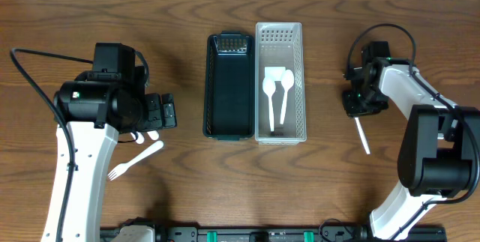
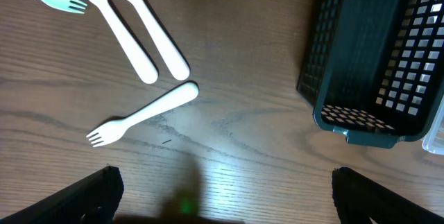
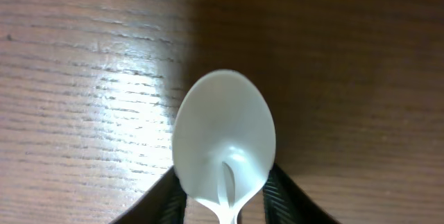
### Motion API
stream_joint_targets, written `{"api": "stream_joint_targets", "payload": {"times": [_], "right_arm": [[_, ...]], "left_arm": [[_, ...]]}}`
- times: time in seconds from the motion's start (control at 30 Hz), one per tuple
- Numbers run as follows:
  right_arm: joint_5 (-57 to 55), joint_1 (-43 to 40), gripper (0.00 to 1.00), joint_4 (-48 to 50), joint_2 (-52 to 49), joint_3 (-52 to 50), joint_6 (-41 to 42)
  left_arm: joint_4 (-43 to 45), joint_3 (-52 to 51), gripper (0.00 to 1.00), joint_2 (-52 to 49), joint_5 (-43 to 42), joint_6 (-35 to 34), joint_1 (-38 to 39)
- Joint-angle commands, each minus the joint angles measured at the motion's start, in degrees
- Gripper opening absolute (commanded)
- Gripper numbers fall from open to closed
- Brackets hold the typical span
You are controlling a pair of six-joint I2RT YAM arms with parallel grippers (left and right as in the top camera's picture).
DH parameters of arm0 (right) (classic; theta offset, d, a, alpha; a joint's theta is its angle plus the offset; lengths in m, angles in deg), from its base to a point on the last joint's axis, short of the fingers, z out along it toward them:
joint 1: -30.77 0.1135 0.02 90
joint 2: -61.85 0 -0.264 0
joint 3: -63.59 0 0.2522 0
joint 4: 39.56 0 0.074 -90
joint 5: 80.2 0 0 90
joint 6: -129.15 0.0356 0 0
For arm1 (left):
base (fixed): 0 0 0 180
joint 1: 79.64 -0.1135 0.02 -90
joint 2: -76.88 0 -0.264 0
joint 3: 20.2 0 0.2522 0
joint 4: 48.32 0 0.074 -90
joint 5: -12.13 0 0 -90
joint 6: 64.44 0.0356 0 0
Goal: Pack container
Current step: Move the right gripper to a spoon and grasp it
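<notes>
The overhead camera looks straight down from high above the table (image 1: pixel 75 17), taking in both arms; the left wrist camera looks down from nearer, sharing with it the black basket (image 1: pixel 227 85) (image 2: pixel 374 57) and the forks (image 1: pixel 135 161) (image 2: pixel 142 113); the right wrist camera sits very close, the spoon (image 3: pixel 223 137) (image 1: pixel 362 135) filling much of its frame.

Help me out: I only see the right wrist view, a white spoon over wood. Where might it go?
Observer: Probably the white tray, toward the middle from the right hand closing on your spoon; two spoons lie in it.
Operator: Any other container?
Observer: A black tray sits beside it, with nothing inside.
Operator: And the other arm?
Observer: The left hand hangs open above several forks.
</notes>
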Motion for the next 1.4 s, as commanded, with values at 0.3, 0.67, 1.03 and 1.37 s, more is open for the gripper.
{"api": "stream_joint_targets", "payload": {"times": [0.3, 0.67, 1.03, 1.37], "right_arm": [[0.94, 0.50, 0.25, -0.35, -3.26, -1.51, 1.18], [0.92, 0.50, 0.30, -0.52, -3.26, -1.51, 1.16], [0.55, 0.39, 0.39, -1.97, -3.26, -1.51, 2.21], [-0.63, 0.39, 0.56, -5.53, -3.26, -1.57, 4.81]], "left_arm": [[-0.15, 0.87, 0.98, 0.11, -0.55, 0.48, -0.22], [-0.15, 0.87, 0.98, 0.11, -0.55, 0.48, -0.22], [-0.15, 0.87, 0.98, 0.11, -0.52, 0.50, -0.22], [-0.15, 0.87, 0.98, 0.11, -0.52, 0.52, -0.24]]}}
